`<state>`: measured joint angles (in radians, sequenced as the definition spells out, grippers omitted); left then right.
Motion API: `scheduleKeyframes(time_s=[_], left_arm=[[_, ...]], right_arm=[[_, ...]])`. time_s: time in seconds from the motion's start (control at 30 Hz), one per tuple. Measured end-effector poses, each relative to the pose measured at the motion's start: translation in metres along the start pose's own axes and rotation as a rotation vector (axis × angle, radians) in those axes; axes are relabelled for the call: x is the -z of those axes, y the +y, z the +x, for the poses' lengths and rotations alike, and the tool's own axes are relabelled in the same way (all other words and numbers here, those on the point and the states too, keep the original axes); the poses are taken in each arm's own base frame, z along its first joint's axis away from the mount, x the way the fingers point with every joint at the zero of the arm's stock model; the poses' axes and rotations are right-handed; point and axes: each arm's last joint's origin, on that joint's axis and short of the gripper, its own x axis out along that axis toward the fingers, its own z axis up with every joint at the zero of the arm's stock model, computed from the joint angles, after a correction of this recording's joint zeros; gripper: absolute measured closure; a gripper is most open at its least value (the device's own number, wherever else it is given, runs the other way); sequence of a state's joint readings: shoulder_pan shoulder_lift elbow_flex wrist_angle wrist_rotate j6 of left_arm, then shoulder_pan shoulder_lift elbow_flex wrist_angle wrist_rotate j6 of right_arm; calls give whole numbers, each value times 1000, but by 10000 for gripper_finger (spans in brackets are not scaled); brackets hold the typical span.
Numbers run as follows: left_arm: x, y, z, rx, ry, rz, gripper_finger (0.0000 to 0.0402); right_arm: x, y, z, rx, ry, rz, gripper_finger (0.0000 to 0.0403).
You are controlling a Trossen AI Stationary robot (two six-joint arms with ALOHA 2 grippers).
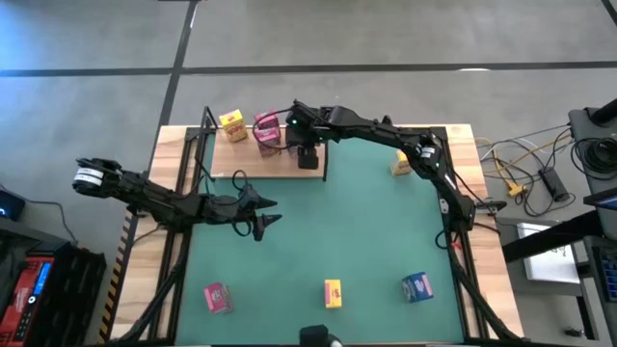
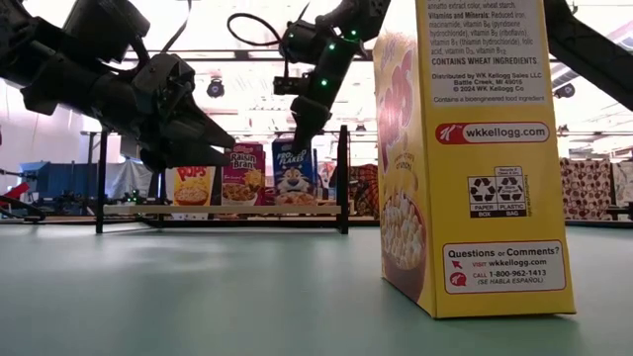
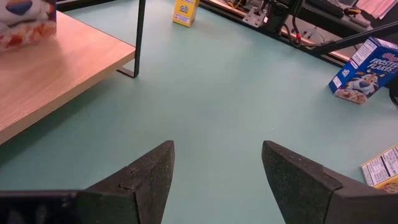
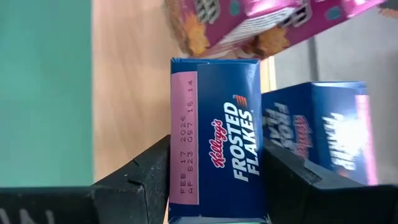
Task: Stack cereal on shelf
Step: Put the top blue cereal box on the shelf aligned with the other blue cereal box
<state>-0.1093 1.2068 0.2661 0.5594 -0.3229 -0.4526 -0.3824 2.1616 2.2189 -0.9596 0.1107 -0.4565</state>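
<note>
The green mat (image 1: 337, 241) covers most of the table, and at its far edge stands the shelf (image 1: 260, 159), a pale wooden board between thin black uprights. The right arm reaches across to it, and the right gripper (image 4: 214, 180) is over the board with its fingers closed against the two sides of a blue Frosted Flakes box (image 4: 214, 143), which stands upright on the shelf (image 4: 130, 93). From table level that blue box (image 2: 293, 183) lines up beside a pink Raisin Bran box (image 2: 243, 175) and a yellow Pops box (image 2: 191, 184), all on the board. The left arm hangs over the mat on its own side, and the left gripper (image 3: 217, 180) is about half open with nothing between its fingers. Loose cereal is scattered around: a yellow box (image 1: 402, 164) near the right arm's base, and along the near edge a blue box (image 1: 416, 286), a yellow one (image 1: 333, 293) and a pink one (image 1: 218, 298), well apart from each other.
</note>
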Motion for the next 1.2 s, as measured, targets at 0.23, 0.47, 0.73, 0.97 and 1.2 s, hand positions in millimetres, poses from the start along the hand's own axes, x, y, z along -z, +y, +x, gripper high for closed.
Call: scheduleKeyframes(time_s=[0.23,0.47,0.73,0.97,1.2], left_arm=[[0,0,0,0,0,0,174],[0,0,0,0,1,0,174],[0,0,0,0,0,0,174],[0,0,0,0,0,0,174],[0,0,0,0,0,0,174]], right_arm=[[0,-1,-2,16,14,-11,211],[1,0,-3,11,25,-1,211],[2,0,-3,8,30,13,211],[2,0,-3,8,30,-2,211],[2,0,-3,1,28,-3,233]])
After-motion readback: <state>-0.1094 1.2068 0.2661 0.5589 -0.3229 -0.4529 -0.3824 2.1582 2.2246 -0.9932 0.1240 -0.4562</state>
